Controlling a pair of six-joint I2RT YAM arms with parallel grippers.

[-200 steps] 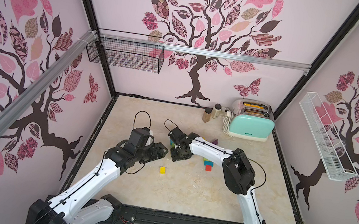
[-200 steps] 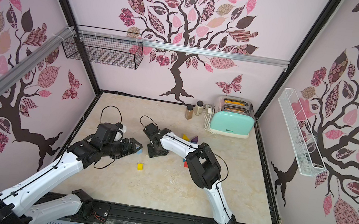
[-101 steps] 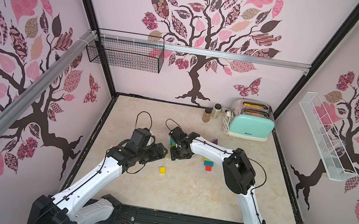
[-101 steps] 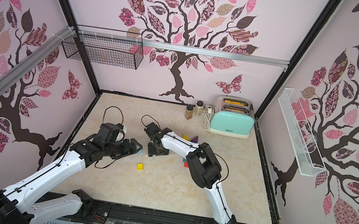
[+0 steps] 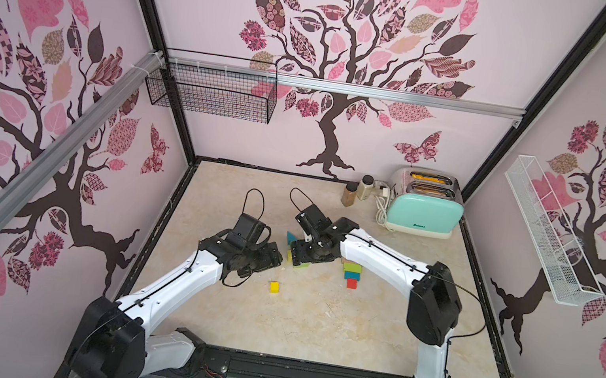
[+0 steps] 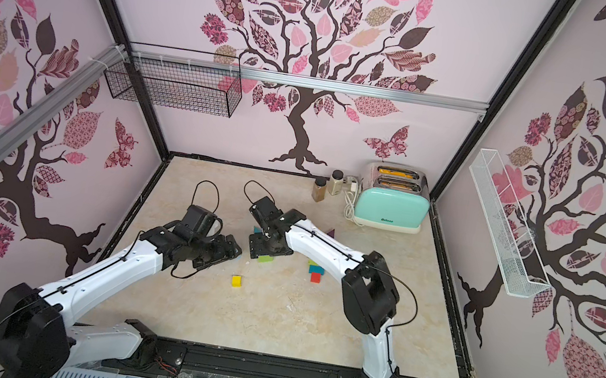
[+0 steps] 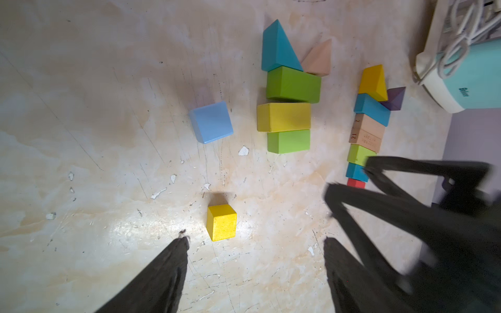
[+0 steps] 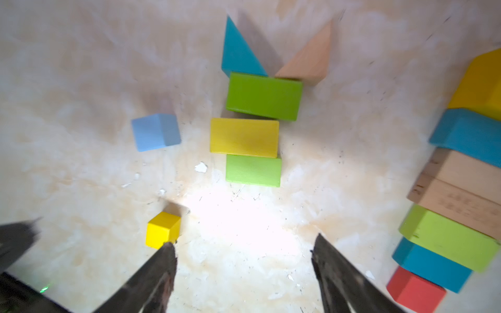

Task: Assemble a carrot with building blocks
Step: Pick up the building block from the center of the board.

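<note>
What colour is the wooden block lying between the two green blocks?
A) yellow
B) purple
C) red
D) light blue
A: the yellow rectangular wooden block lies between the darker green wooden block and the lighter green wooden block in the short row.

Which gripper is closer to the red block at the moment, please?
Right. In a top view the right gripper hangs off to one side of the red block; the left gripper is farther out on that same side, beyond the right one.

A yellow cube [image 7: 221,226] lies just ahead of the parted fingers [image 7: 162,276], a light-blue cube [image 7: 211,122] beyond it.
</note>
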